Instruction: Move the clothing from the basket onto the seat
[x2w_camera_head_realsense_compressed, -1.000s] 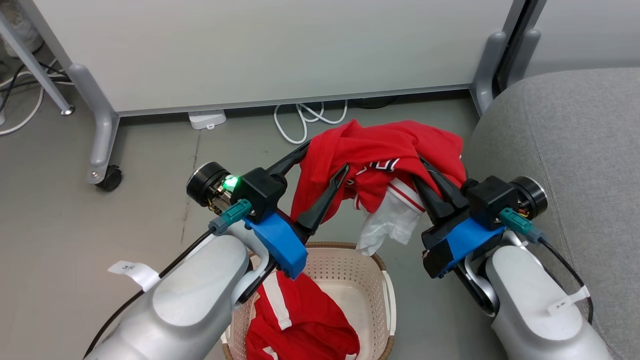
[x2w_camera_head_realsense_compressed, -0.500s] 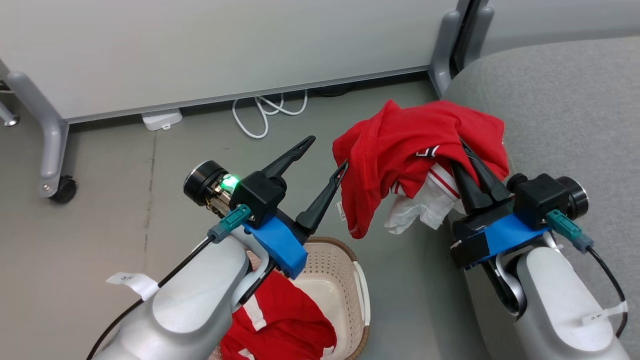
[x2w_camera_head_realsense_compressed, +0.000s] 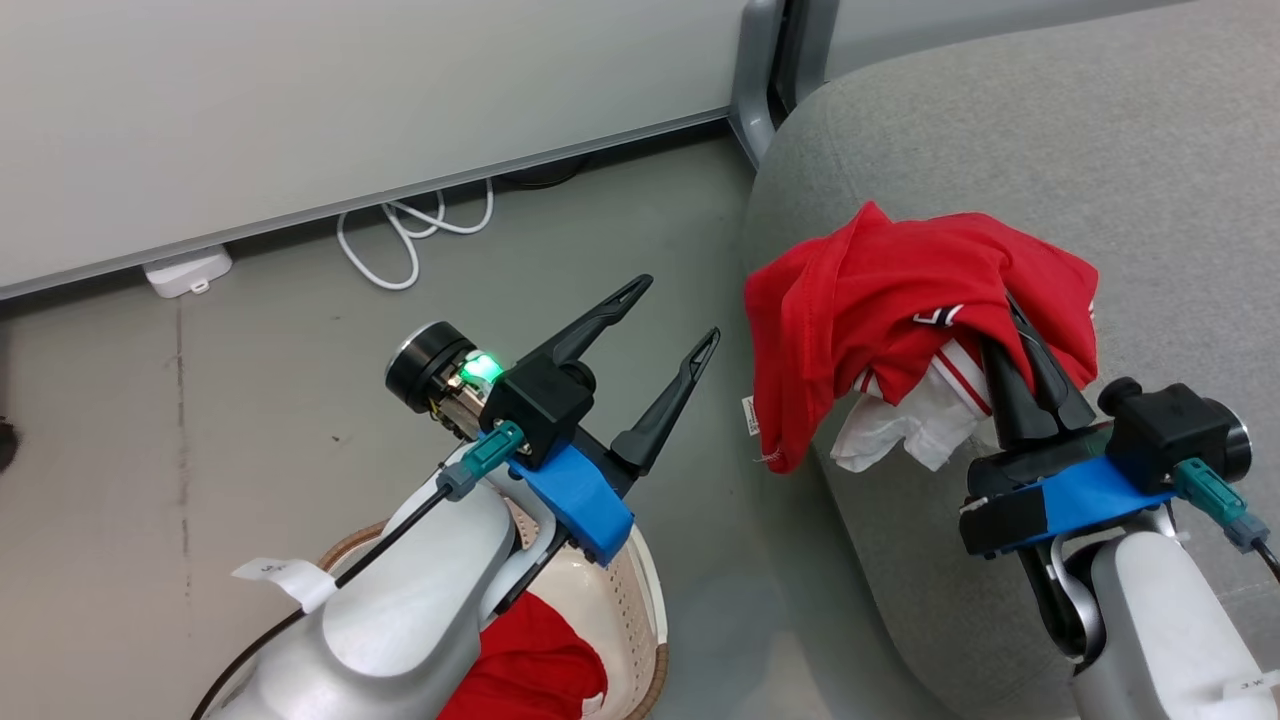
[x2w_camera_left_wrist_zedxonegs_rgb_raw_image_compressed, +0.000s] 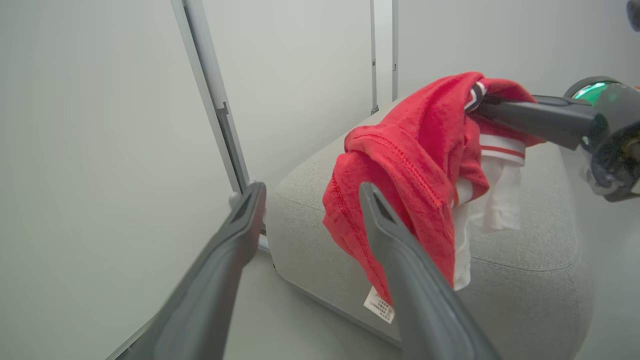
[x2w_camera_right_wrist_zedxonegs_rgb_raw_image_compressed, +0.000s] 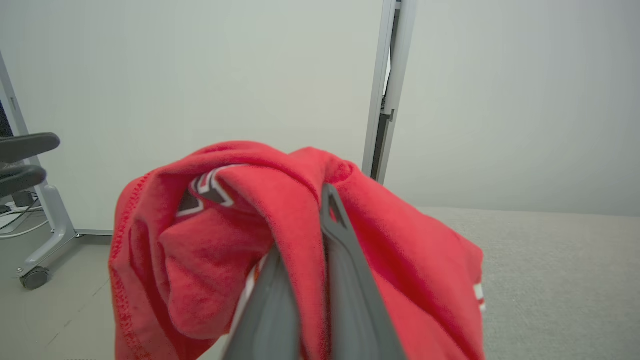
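A red garment with white trim (x2w_camera_head_realsense_compressed: 880, 300) hangs bunched from my right gripper (x2w_camera_head_realsense_compressed: 1005, 315), which is shut on the clothing above the left edge of the grey seat (x2w_camera_head_realsense_compressed: 1050, 140). The same garment (x2w_camera_left_wrist_zedxonegs_rgb_raw_image_compressed: 415, 165) drapes in the left wrist view and covers the fingers in the right wrist view (x2w_camera_right_wrist_zedxonegs_rgb_raw_image_compressed: 280, 225). My left gripper (x2w_camera_head_realsense_compressed: 675, 315) stands open and empty over the floor, left of the seat. The cream basket (x2w_camera_head_realsense_compressed: 635, 600) sits at the bottom under my left forearm, with more red clothing (x2w_camera_head_realsense_compressed: 530, 670) inside.
A grey partition panel (x2w_camera_head_realsense_compressed: 300, 100) runs along the back, its post (x2w_camera_head_realsense_compressed: 755, 70) beside the seat. A white cable (x2w_camera_head_realsense_compressed: 410, 235) and a power adapter (x2w_camera_head_realsense_compressed: 185, 272) lie on the floor at the panel's foot.
The camera has swung right. My right gripper has carried the red garment from above the basket to over the seat's edge. The left gripper has come free of the garment and stays open.
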